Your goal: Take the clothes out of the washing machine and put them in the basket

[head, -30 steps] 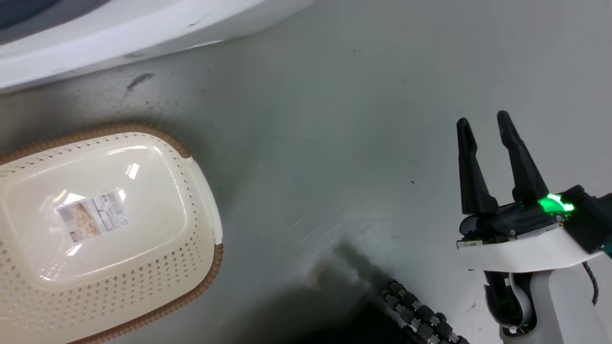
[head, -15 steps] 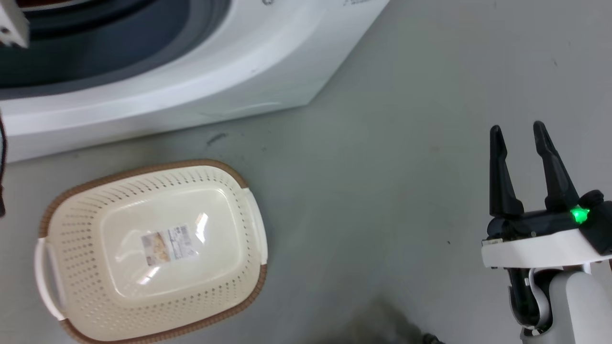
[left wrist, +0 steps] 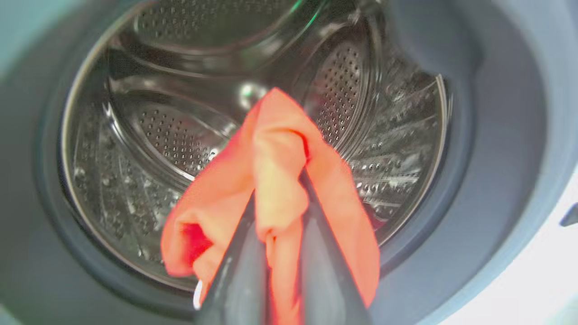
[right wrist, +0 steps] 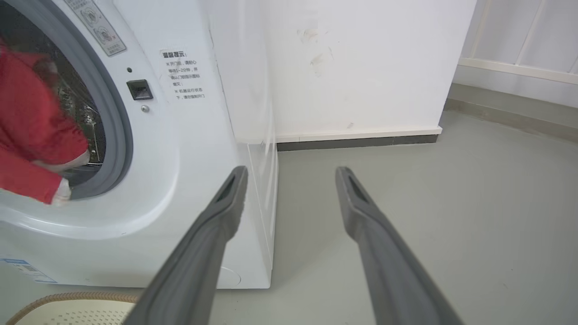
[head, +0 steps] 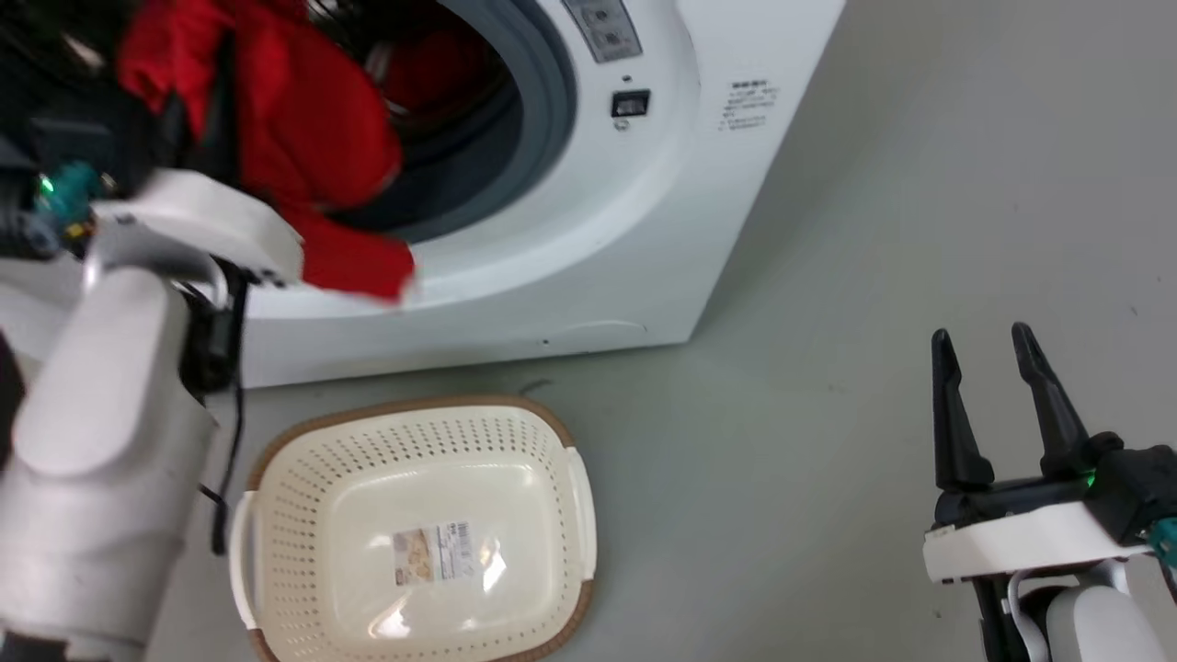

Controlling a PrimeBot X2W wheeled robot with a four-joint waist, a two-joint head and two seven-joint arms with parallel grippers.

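**A:** What's at the far left?

**B:** The left gripper (left wrist: pixel 277 198) is clamped on a soft red garment (head: pixel 303 138). It hangs across the lower edge of the washing machine's (head: pixel 588 239) grey porthole (head: pixel 542 101), with the perforated steel drum (left wrist: pixel 171 135) behind.

**A:** Below that?

**B:** The basket (head: pixel 405 409), cream perforated plastic with a brown woven rim, is near the machine's front.

**A:** And to the right?

**B:** Smooth open floor (head: pixel 828 276). The right gripper (head: pixel 978 333) hovers there, fingers parted, holding nothing.

**A:** What differs from before?

**B:** The head camera tilted up, so the porthole and left arm (head: pixel 101 386) now show.
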